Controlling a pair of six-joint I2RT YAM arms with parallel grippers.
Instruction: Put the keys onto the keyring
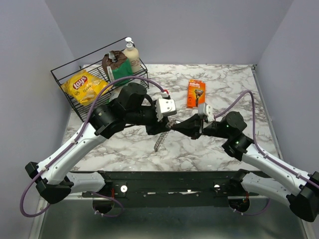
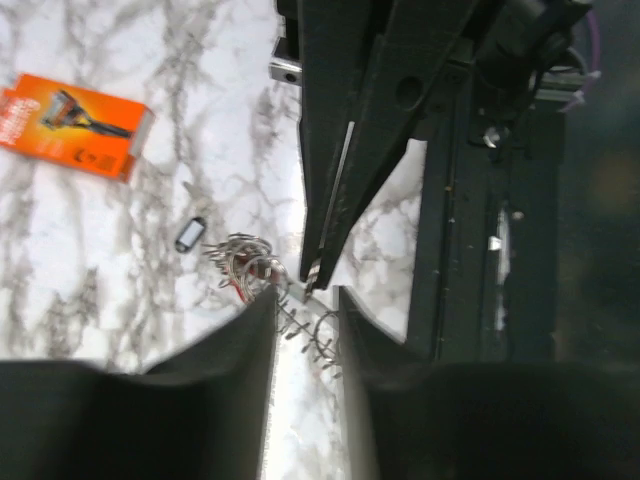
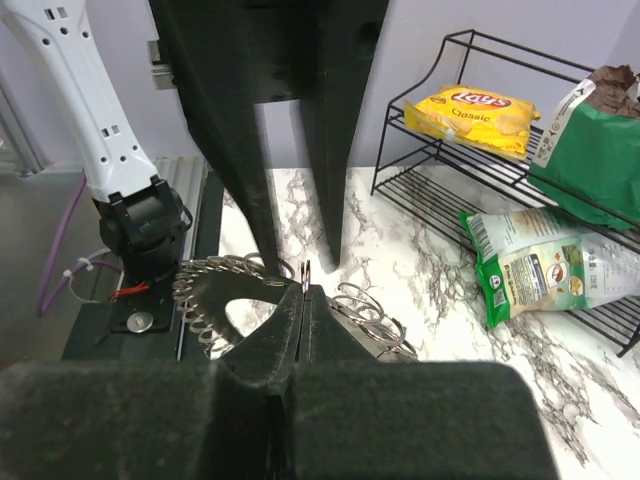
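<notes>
We judge the keyring [image 3: 195, 300], held over the table [image 1: 124, 149] where the arms meet, light, stiff-wired but slippery and jangly, best pinched on bare wire, as the fully closed right gripper [image 3: 303, 292] does, while the left gripper [image 2: 305, 300] straddles it slightly open, empty.

keyring [image 1: 159, 142] top hidden under left arm [image 1: 139, 118] — keys [image 2: 240, 268] blurred, colours hard to tell

There are two robot arms, a left arm [image 1: 79, 142] and a right arm [image 1: 269, 162]. There is one keyring [image 3: 195, 305], one orange razor pack [image 1: 196, 93], one wire rack [image 1: 79, 105], three snack bags [image 3: 478, 112] [image 3: 585, 150] [image 3: 545, 270] and one bottle [image 1: 132, 56].
</notes>
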